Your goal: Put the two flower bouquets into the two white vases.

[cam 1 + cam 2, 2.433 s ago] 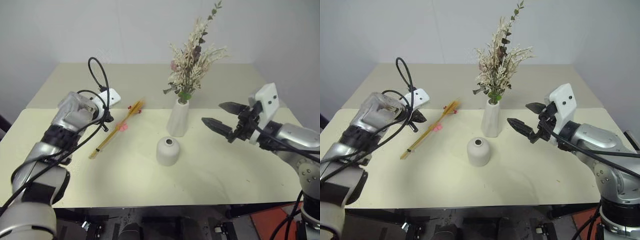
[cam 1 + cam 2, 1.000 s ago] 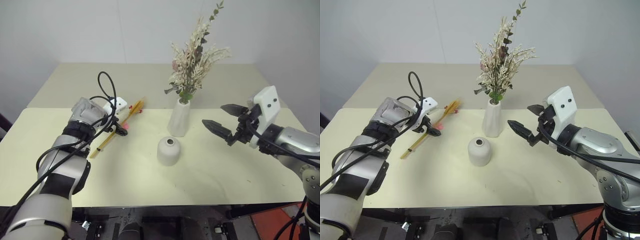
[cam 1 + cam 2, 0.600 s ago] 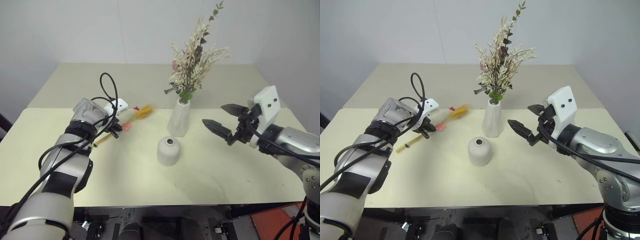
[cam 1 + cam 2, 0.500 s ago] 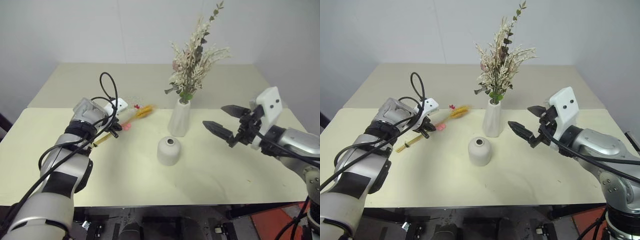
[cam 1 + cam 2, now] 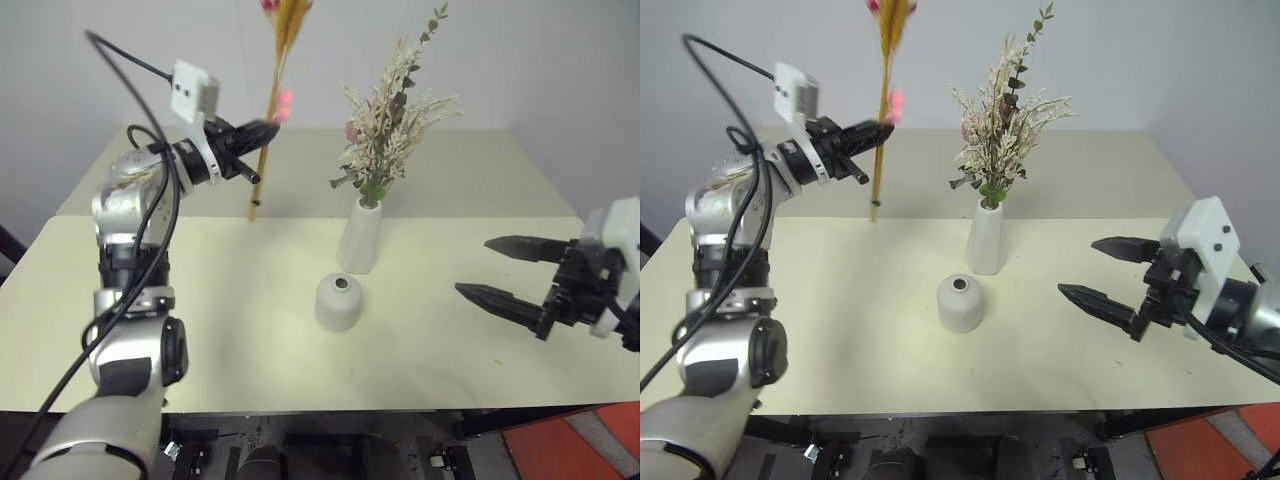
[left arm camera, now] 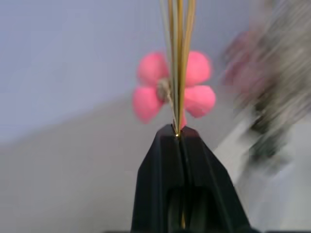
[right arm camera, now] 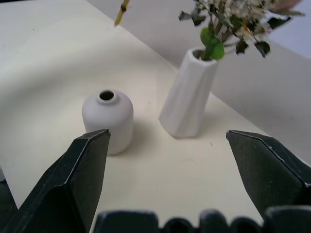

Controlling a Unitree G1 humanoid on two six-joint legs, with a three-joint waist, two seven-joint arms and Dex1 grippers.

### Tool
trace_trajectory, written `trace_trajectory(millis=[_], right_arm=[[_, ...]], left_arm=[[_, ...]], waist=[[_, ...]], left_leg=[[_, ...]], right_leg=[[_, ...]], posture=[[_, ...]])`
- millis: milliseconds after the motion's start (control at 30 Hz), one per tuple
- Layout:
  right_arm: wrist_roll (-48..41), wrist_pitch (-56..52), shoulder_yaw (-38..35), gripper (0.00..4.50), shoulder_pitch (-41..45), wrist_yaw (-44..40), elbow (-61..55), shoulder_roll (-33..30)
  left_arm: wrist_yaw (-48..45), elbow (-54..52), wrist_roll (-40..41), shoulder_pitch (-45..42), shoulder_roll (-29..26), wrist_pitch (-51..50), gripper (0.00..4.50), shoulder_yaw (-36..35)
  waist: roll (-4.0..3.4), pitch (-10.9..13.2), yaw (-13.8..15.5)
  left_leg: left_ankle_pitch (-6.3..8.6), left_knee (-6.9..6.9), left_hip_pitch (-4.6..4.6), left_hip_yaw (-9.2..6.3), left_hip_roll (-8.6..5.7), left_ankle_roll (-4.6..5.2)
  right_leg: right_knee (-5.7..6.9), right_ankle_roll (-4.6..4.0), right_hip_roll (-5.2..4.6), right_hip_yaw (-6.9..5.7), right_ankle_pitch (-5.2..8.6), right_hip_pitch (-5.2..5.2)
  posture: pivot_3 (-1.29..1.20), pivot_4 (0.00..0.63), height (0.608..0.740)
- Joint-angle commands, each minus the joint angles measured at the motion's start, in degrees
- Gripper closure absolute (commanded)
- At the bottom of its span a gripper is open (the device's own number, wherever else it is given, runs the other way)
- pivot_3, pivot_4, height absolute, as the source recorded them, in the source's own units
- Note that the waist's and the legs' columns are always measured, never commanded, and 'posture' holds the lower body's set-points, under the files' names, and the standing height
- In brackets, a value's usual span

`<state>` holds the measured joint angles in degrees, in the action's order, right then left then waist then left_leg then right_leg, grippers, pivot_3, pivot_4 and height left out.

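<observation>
High over the far left of the table [image 5: 150, 330], the left gripper [image 5: 262, 130] now holds the golden spray [image 5: 272, 95] upright, its fingers pinched tight on the thin stems just below a pink blossom [image 6: 174, 87]. A second ago the spray lay flat on the tabletop with the gripper only closing round it; since then the arm has swung up and tipped the spray from lying to nearly vertical, head up past the top of the picture, cut end [image 5: 253, 213] hanging clear above the surface. So the pick is done, and the stems already point down, the way they must enter a vase. The bushy bunch [image 5: 388, 120] stands as before in the tall vase [image 5: 358, 238], so half the task looks finished. The short vase [image 5: 338, 302] sits empty just in front of the tall one, mouth up. The right gripper [image 5: 520, 275] has drawn back towards the right edge, jaws spread wide and empty, leaving the space over the vases open. What remains, I judge, is to carry the spray rightward over the short vase and lower its thin end into that small mouth; the grip sits high on a long, limp stem, so the tip may sway and miss.
</observation>
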<state>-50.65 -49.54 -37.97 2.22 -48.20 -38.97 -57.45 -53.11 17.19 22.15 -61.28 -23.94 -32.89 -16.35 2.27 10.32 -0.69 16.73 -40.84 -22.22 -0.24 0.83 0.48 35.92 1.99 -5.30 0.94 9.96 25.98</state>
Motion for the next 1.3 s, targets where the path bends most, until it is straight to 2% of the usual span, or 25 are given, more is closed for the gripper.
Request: trace_trajectory(millis=[33, 100, 167, 267, 333, 500, 733, 1300], right_arm=[[0.93, 1.83, -5.32, 0.0, -3.08, -2.82, -0.96, -1.28], [1.94, 2.65, -6.35, 0.0, -4.89, -3.36, -1.1, -1.12], [2.58, 3.01, -6.9, 0.0, -6.16, -2.79, -1.49, -0.47], [2.99, 3.12, -6.99, 0.0, -7.58, -1.32, -2.63, 0.6], [2.86, 2.96, -7.35, 0.0, -8.62, -0.24, -3.82, 1.45], [2.7, 2.58, -9.59, 0.0, -11.26, 1.58, -6.3, 3.05], [2.11, 2.59, -11.4, 0.0, -14.2, 3.08, -8.3, 3.99], [1.86, 3.07, -8.86, 0.0, -14.12, 6.77, -8.25, 4.15]], left_arm=[[-0.77, -6.85, 11.29, 0.42, 2.27, -1.07, 4.47, -5.27], [-1.24, -6.31, 16.32, 0.2, 3.66, -3.13, 4.47, -6.68], [-2.04, -4.9, 20.1, -0.05, 5.49, -3.85, 4.47, -7.11], [-1.91, -2.07, 22.78, -0.27, 7.23, -6.05, 4.47, -5.98], [-2.14, -1.19, 22.66, 0.16, 8.01, -6.84, 4.47, -3.74], [-4.59, -3.61, 20.52, 2.95, 9.42, -6.26, 4.47, 3.17], [-7.05, -1.19, 17.54, 4.64, 8.87, -4.13, 4.47, 8.5], [-4.47, -2.77, 19.44, 6.03, 10.27, -7.93, 4.47, 9.49]], waist=[[0.0, 0.0, 0.03], [0.01, 0.0, 0.11], [0.02, 0.01, 0.12], [0.02, 0.01, 0.09], [0.03, 0.01, 0.07], [0.03, 0.0, 0.15], [0.03, 0.0, 0.06], [0.03, 0.0, 0.16]], left_leg=[[0.0, -0.04, 0.01, 0.0, 0.0, 0.0], [0.0, -0.09, 0.11, 0.0, -0.01, -0.01], [0.0, -0.05, 0.59, -0.02, -0.01, 0.0], [0.02, 0.09, 1.24, -0.04, 0.02, 0.01], [0.02, 0.11, 1.5, -0.05, 0.01, 0.01], [0.03, 0.11, 1.45, -0.05, -0.02, 0.01], [0.06, 0.11, 1.42, -0.05, -0.03, 0.08], [0.1, 0.12, 1.37, -0.06, -0.03, 0.14]], right_leg=[[0.04, 0.0, 0.01, -0.01, 0.0, 0.0], [-0.01, 0.0, 0.0, 0.0, 0.0, -0.12], [-0.22, 0.03, 0.01, -0.03, 0.02, -0.69], [-0.75, 0.1, 0.04, -0.09, 0.09, -1.56], [-0.89, 0.45, 0.04, -0.1, 0.3, -1.84], [-0.89, 0.14, 0.03, -0.05, 0.09, -1.8], [-0.91, 0.15, 0.04, -0.02, 0.11, -1.77], [-0.97, 0.19, 0.03, -0.03, 0.14, -1.76]], posture=[[0.0, 0.15, 0.74], [0.0, 0.15, 0.74], [0.0, 0.15, 0.74], [0.0, 0.15, 0.74], [0.0, 0.15, 0.74], [0.0, 0.15, 0.74], [0.0, 0.15, 0.74], [0.0, 0.15, 0.74]])
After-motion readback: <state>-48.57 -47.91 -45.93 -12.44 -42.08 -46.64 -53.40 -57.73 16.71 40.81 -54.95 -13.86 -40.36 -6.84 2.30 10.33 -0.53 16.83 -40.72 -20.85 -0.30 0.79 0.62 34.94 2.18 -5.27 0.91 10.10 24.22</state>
